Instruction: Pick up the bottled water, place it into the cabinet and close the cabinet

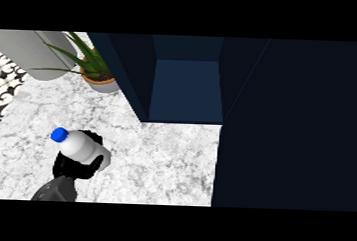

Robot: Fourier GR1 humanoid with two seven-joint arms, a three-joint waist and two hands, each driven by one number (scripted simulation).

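The left hand has its fingers curled round the bottled water, held over the marble counter, left of the open cabinet. The bottle looks rigid, smooth, probably slippery; mid-body seems the right place to hold it.

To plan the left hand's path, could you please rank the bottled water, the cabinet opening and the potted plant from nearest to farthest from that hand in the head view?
1. Bottled water: held in the left hand, lower left.
2. Cabinet opening: up and to the right of the hand.
3. Potted plant: at the counter's back, top left.

The last two lie at nearly equal distance, so their order is uncertain.
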